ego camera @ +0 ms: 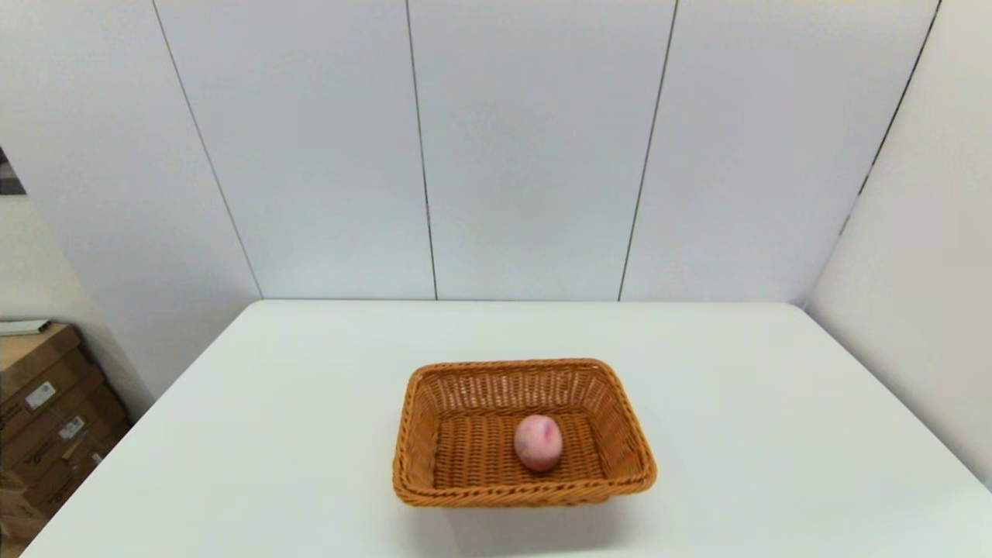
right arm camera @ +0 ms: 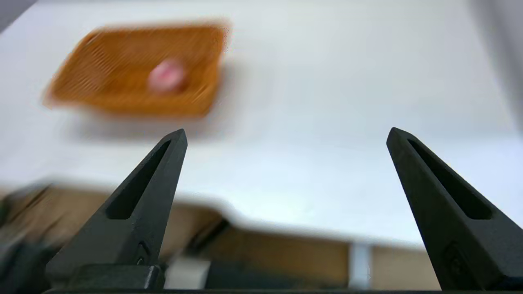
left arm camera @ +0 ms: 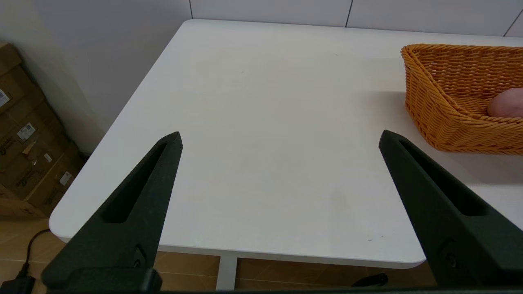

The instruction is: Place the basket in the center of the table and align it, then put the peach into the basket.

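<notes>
Nothing is being gripped: the left gripper [left arm camera: 280,136] and right gripper [right arm camera: 286,134] are being held wide open off the table [ego camera: 775,403]. The peach [ego camera: 538,442] is lying inside the basket [ego camera: 422,434], lower centre of the head view; the task is judged complete.

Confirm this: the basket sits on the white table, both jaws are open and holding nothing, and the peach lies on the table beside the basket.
One thing is wrong: the peach lies inside the basket, on its woven floor, not beside it, as the head view shows. The rest holds: the basket sits on the white table, and both sets of jaws are open and hold nothing.
</notes>
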You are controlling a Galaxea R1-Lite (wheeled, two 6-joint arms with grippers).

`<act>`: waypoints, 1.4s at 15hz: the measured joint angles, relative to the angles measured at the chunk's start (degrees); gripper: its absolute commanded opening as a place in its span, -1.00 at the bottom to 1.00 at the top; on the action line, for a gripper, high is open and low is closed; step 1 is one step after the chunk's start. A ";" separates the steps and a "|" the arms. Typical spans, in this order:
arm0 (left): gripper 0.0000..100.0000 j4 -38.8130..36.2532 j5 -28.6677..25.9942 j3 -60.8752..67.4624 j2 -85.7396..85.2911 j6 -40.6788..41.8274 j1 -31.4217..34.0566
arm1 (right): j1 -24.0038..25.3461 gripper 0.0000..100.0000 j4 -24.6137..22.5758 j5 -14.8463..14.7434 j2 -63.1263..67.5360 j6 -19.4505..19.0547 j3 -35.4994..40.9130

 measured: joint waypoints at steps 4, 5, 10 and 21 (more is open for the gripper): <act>1.00 0.00 0.00 0.00 0.00 0.00 0.02 | 0.20 1.00 -7.06 -2.34 -7.66 -3.54 11.70; 1.00 0.01 -0.01 0.00 0.00 0.00 0.00 | 0.29 1.00 -7.30 -3.24 -9.20 -3.78 13.80; 1.00 0.01 -0.01 0.00 0.00 -0.02 -0.02 | 0.46 1.00 -17.68 -9.05 -14.51 -5.61 24.61; 1.00 0.01 0.00 0.00 0.00 0.00 0.00 | 0.55 1.00 -18.82 -9.17 -17.91 -3.40 26.90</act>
